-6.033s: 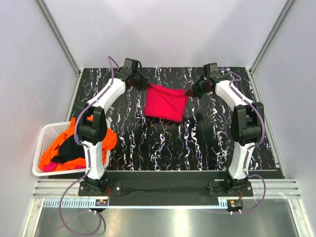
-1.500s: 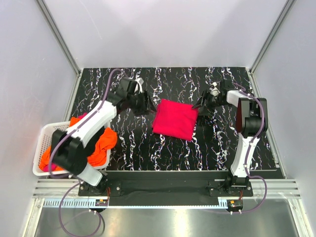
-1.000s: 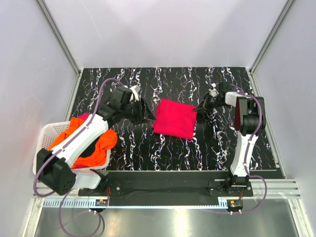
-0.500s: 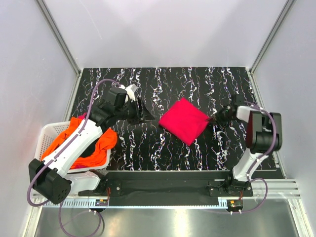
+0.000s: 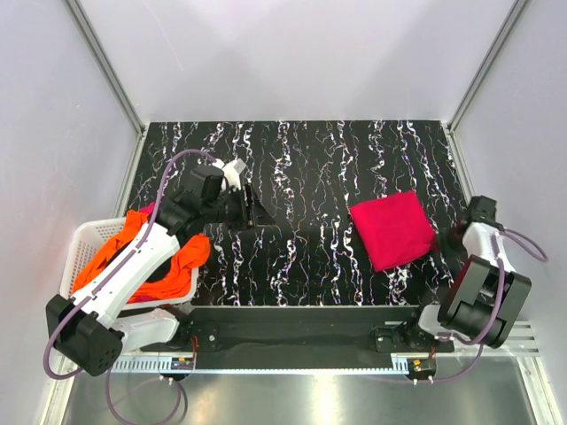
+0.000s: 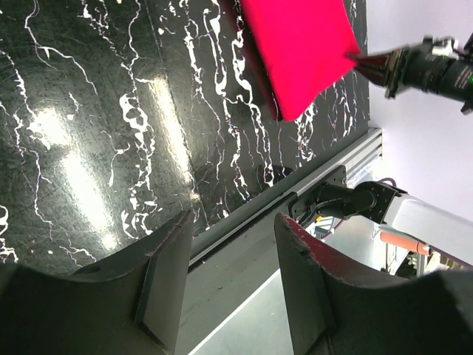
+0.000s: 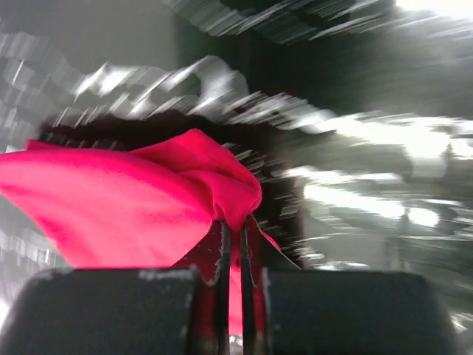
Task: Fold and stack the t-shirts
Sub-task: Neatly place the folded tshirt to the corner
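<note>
A folded magenta-red t-shirt (image 5: 394, 230) lies on the black marbled table, right of centre. My right gripper (image 5: 440, 237) is shut on its right corner. The right wrist view is blurred, with the cloth (image 7: 133, 200) bunched between the closed fingers of my right gripper (image 7: 233, 225). My left gripper (image 5: 252, 212) hovers left of centre, open and holding nothing. In the left wrist view the left gripper (image 6: 233, 222) stands wide apart, and the magenta t-shirt (image 6: 295, 52) lies far ahead with the right gripper (image 6: 369, 63) pinching its corner. An orange t-shirt (image 5: 182, 261) spills from the basket.
A white slatted basket (image 5: 75, 243) stands off the table's left edge, partly under the left arm. The right arm (image 5: 483, 283) is folded back near the table's right edge. White walls with metal posts close in the back and sides.
The right gripper has dragged the magenta t-shirt from the table's centre to the right, towards the near edge. The left gripper has drawn back a little towards the near edge, now open.
</note>
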Tool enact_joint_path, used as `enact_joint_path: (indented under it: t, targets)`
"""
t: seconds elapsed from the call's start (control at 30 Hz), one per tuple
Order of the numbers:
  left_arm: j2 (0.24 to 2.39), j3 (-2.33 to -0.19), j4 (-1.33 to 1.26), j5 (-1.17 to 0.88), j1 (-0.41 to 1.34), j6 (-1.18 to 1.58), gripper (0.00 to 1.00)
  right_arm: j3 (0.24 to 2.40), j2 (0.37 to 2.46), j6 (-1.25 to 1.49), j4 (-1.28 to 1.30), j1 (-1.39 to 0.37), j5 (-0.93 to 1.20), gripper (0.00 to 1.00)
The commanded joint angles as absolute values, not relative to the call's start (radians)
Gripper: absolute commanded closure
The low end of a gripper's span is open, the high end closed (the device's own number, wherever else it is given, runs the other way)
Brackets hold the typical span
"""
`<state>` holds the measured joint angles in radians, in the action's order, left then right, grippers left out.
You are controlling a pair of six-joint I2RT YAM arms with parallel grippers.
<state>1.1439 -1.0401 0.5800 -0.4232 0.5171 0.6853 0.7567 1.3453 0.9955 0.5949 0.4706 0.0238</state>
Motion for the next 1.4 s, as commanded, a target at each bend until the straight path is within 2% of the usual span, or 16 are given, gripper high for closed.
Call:
enact_joint_path:
  t: [0.0,0.2,0.43,0.7,1.03,1.17,1.2,1.27,1.37]
  targets:
    - [1.112,-1.051,0.537,-0.469,0.519,0.66,0.48,0.749,1.27,1.008,0.755,0.567,-0.146,1.0]
    - [1.121,-1.048,0.525,-0.482,0.518,0.652,0.48,0.764,1.226,0.893,0.825,0.731,-0.198,1.0]
    - [1.147,-1.048,0.515,-0.503,0.511,0.644,0.48,0.821,1.259,0.724,0.861,0.805,-0.282,1.0]
    - [1.17,-1.043,0.497,-0.534,0.494,0.65,0.48,0.922,1.336,0.574,0.868,0.813,-0.344,1.0]
    - [1.198,-1.037,0.462,-0.552,0.491,0.664,0.48,0.98,1.416,0.557,0.911,0.813,-0.377,1.0]
    - [1.209,-1.034,0.449,-0.572,0.489,0.678,0.48,0.982,1.413,0.549,0.94,0.811,-0.362,0.63]
    - [1.21,-1.034,0.448,-0.575,0.489,0.683,0.48,0.986,1.404,0.558,0.96,0.813,-0.377,0.45]
    - [1.21,-1.032,0.443,-0.577,0.489,0.686,0.48,0.997,1.364,0.561,0.992,0.81,-0.37,0.38]
    - [1.218,-1.028,0.433,-0.583,0.489,0.687,0.48,1.038,1.307,0.558,1.003,0.735,-0.371,0.37]
